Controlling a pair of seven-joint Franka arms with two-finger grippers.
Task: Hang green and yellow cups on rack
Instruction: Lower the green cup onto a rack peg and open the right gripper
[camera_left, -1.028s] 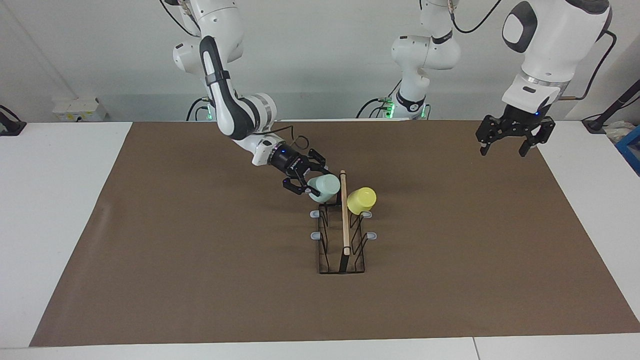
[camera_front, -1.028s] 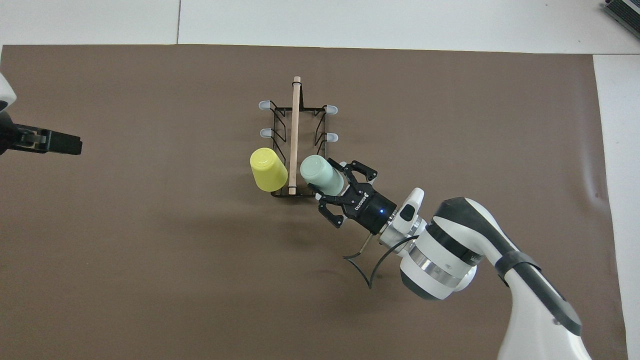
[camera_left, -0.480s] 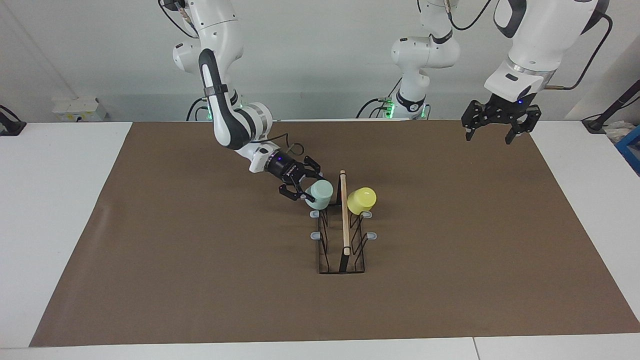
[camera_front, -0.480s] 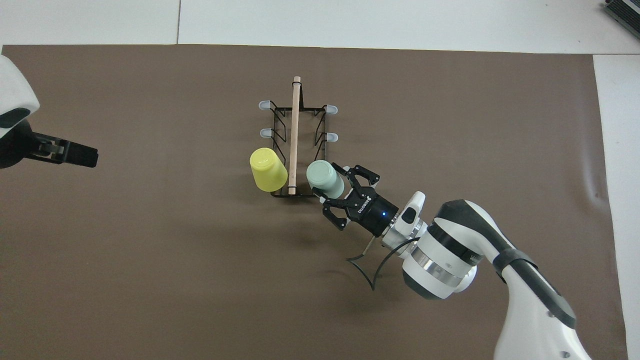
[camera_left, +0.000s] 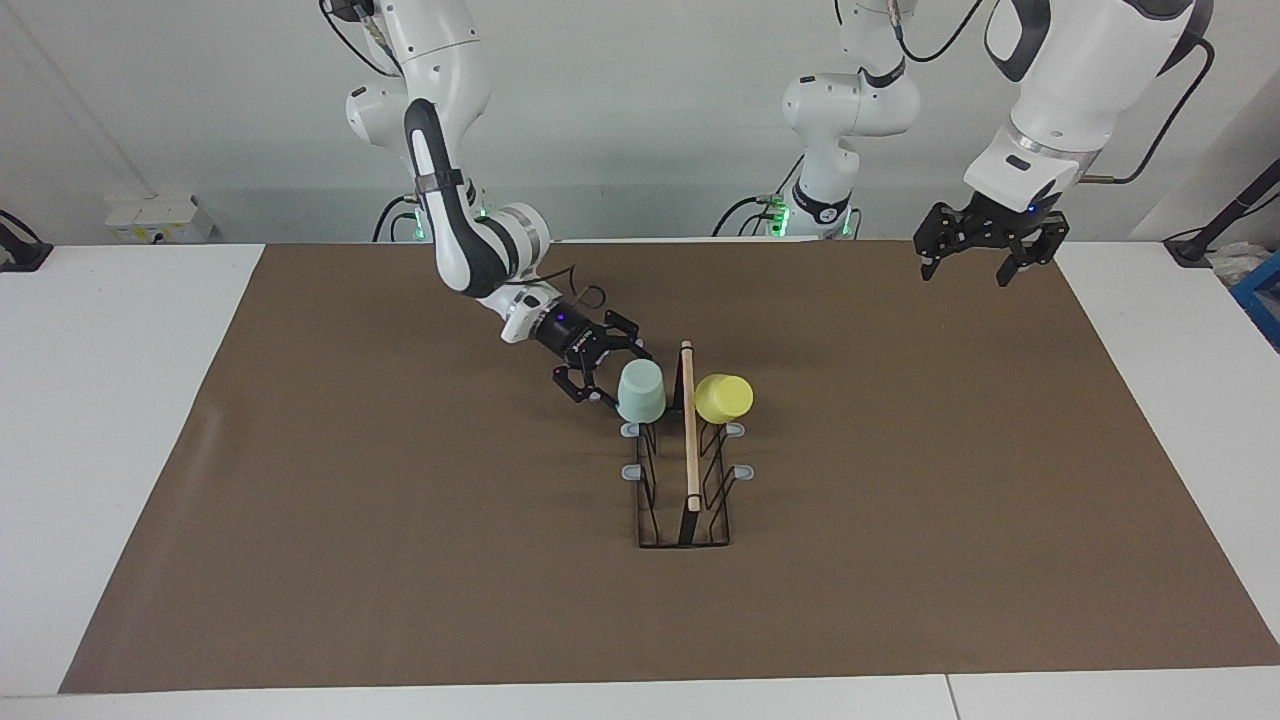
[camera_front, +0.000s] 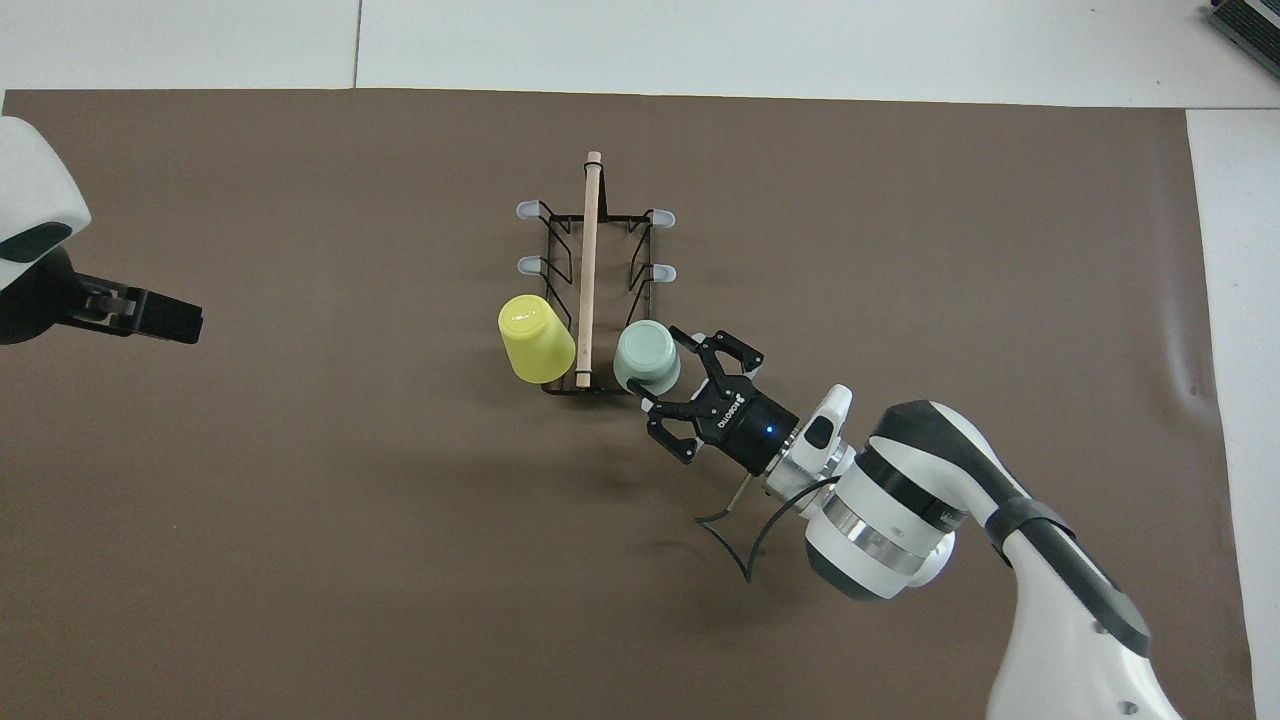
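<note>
The black wire rack (camera_left: 688, 505) with its wooden rod (camera_front: 588, 265) stands mid-table. The mint green cup (camera_left: 641, 390) hangs mouth down on the prong nearest the robots on the right arm's side; it also shows in the overhead view (camera_front: 647, 355). The yellow cup (camera_left: 724, 397) hangs tilted on the matching prong on the left arm's side, also seen from overhead (camera_front: 536, 338). My right gripper (camera_left: 612, 378) is open, its fingers on either side of the green cup's edge (camera_front: 665, 370). My left gripper (camera_left: 965, 270) is open and empty, raised over the mat's corner by the left arm's base.
A brown mat (camera_left: 400, 520) covers the table. Four grey-tipped prongs (camera_front: 660, 272) of the rack stay bare. The left gripper (camera_front: 165, 318) shows at the overhead view's edge, well apart from the rack.
The green cup has tipped from a slant to mouth down on its prong. My right gripper has let it go and drawn back a little. My left gripper has shifted a little sideways.
</note>
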